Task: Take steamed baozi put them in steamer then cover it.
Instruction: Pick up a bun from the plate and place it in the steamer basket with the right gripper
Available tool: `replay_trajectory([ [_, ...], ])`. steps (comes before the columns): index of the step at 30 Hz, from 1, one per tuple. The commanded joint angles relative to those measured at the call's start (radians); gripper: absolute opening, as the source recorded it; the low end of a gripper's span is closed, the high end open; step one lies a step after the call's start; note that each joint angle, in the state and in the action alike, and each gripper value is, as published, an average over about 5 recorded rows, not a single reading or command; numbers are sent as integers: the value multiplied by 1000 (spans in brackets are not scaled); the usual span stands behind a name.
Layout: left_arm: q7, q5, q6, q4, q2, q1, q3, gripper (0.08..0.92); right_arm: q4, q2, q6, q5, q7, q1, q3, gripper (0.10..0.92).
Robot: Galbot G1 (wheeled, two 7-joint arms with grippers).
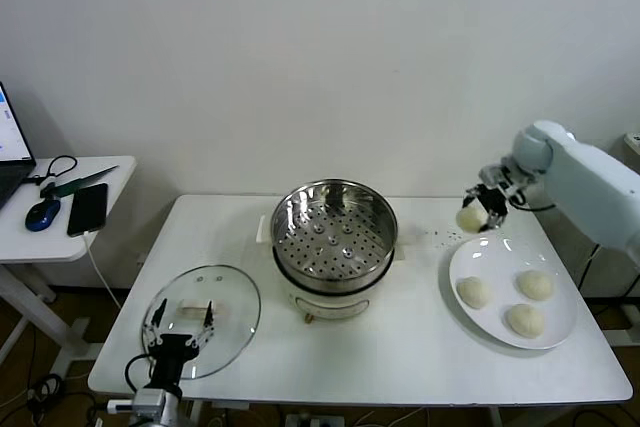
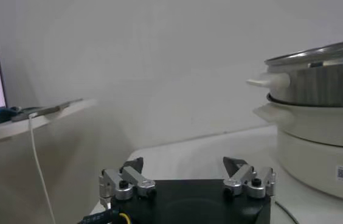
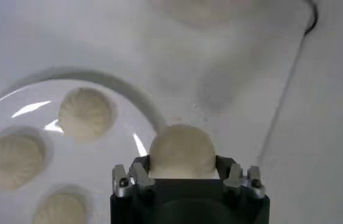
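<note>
My right gripper (image 1: 472,215) is shut on one steamed baozi (image 3: 181,152), lifted above the table at the plate's far left rim, right of the steamer (image 1: 333,237). Three more baozi (image 1: 473,292) lie on the white plate (image 1: 500,252); the right wrist view shows them too (image 3: 86,112). The steamer is a steel pot, uncovered, with a bare perforated tray. Its cover (image 1: 203,319), a glass lid with a white handle, rests flat on the table at front left. My left gripper (image 1: 181,329) stands open over the lid's near edge, holding nothing (image 2: 187,171).
A side table (image 1: 110,172) at far left carries a phone (image 1: 88,209), a mouse (image 1: 43,214) and a laptop. A cable hangs down from it. In the left wrist view the steamer's white base (image 2: 317,152) stands close by. The white wall runs behind the table.
</note>
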Motion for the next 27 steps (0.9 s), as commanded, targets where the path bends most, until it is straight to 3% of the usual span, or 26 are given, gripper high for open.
replay_trajectory([
  [1,2,-1,3,-6,1,8,1,823,98,168,155,44,-17,270,-159,695],
  [14,3,-10,0,-12,8,25,-1,823,171,417,354,-367,63,133,-43,701],
  [27,-2,-21,-7,-11,6,36,-15,823,124,461,421,-599,117,-72,5,709],
])
